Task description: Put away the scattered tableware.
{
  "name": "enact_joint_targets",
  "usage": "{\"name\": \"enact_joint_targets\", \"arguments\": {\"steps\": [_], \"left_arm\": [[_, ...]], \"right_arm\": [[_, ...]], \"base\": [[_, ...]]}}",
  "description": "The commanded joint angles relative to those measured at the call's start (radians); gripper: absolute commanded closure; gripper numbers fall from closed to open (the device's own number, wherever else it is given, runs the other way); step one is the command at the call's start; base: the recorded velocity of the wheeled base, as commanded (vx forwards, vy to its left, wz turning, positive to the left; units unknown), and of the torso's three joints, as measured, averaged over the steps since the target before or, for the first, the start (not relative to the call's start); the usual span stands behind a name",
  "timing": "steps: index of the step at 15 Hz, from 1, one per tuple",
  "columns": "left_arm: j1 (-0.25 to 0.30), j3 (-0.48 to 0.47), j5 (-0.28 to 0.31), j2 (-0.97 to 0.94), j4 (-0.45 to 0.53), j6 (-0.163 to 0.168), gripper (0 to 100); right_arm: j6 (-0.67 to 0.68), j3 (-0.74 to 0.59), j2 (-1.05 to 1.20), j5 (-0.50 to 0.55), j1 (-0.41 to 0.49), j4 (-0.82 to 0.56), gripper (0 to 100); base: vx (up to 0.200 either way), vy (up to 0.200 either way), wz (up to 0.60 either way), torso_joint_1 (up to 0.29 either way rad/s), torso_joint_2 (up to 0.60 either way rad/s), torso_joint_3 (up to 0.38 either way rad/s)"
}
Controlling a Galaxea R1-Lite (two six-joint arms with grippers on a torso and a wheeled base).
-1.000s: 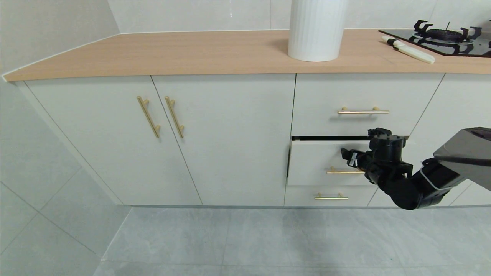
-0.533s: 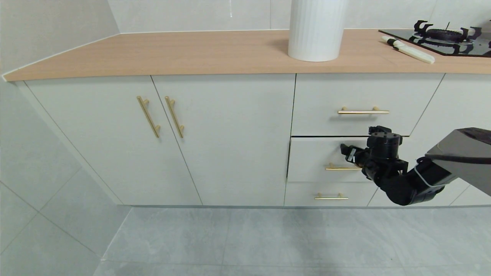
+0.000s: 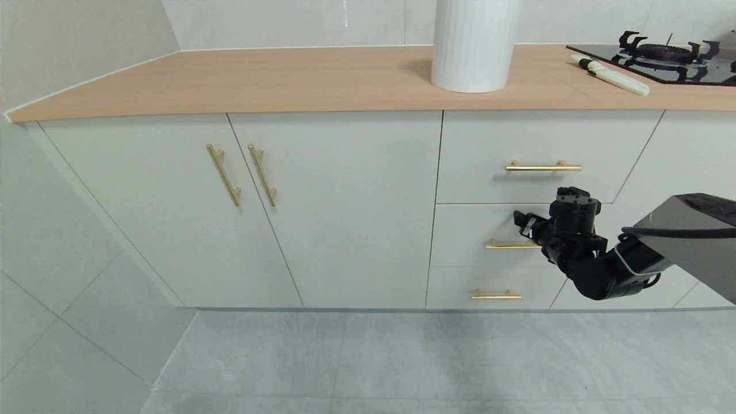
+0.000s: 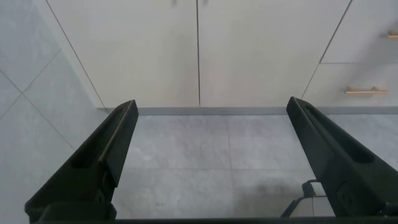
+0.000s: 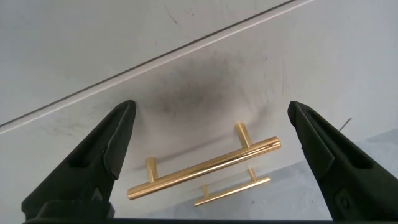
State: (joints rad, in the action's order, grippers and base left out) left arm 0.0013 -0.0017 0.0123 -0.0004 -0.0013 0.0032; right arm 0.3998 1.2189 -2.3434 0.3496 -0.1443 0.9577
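In the head view we see the right claw low against the cupboard front, just beside the brass handle of the middle drawer, which sits flush with the drawers above and below it and looks shut. The tableware we can make out, a pale knife, lies up on the worktop next to the stove, well apart from the claw and to the right of a tall white ribbed jar. In the left wrist view the left claw hangs with its fingers wide apart and nothing between them, above the grey floor in front of the cupboard doors. In the right wrist view the right claw's fingers are also spread wide and grip nothing; the handle lies slanted between them, close to the drawer front but not touched. We judge the main risk to be the thin bar: if the claw closes while off-centre or tilted to it, a finger could slide off or scrape the drawer front. A second worry is the knife, which lies near the worktop's front edge; a careless reach or a pinch on its smooth blade could knock it to the floor.
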Motion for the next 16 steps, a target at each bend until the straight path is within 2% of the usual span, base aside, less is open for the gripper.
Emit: {"name": "enact_joint_targets", "arguments": {"steps": [1, 5, 10, 12, 14, 16], "left_arm": [[0.0, 0.002, 0.0, 0.0, 0.0, 0.0, 0], [0.0, 0.0, 0.0, 0.0, 0.0, 0.0, 0], [0.0, 0.0, 0.0, 0.0, 0.0, 0.0, 0], [0.0, 0.0, 0.0, 0.0, 0.0, 0.0, 0], [0.0, 0.0, 0.0, 0.0, 0.0, 0.0, 0], [0.0, 0.0, 0.0, 0.0, 0.0, 0.0, 0]], "right_arm": [[0.001, -0.004, 0.006, 0.003, 0.003, 0.004, 0], [-0.006, -0.21, 0.228, -0.047, 0.005, 0.004, 0], [-0.045, -0.558, 0.747, -0.063, 0.005, 0.006, 0], [-0.174, -0.716, 0.969, -0.063, 0.005, 0.006, 0], [-0.266, -0.812, 1.13, -0.063, 0.005, -0.004, 0], [-0.389, -0.915, 1.406, -0.063, 0.005, -0.082, 0]], "base": [[0.0, 0.0, 0.0, 0.0, 0.0, 0.0], [0.0, 0.0, 0.0, 0.0, 0.0, 0.0], [0.0, 0.0, 0.0, 0.0, 0.0, 0.0], [0.0, 0.0, 0.0, 0.0, 0.0, 0.0], [0.0, 0.0, 0.0, 0.0, 0.0, 0.0], [0.0, 0.0, 0.0, 0.0, 0.0, 0.0]]}}
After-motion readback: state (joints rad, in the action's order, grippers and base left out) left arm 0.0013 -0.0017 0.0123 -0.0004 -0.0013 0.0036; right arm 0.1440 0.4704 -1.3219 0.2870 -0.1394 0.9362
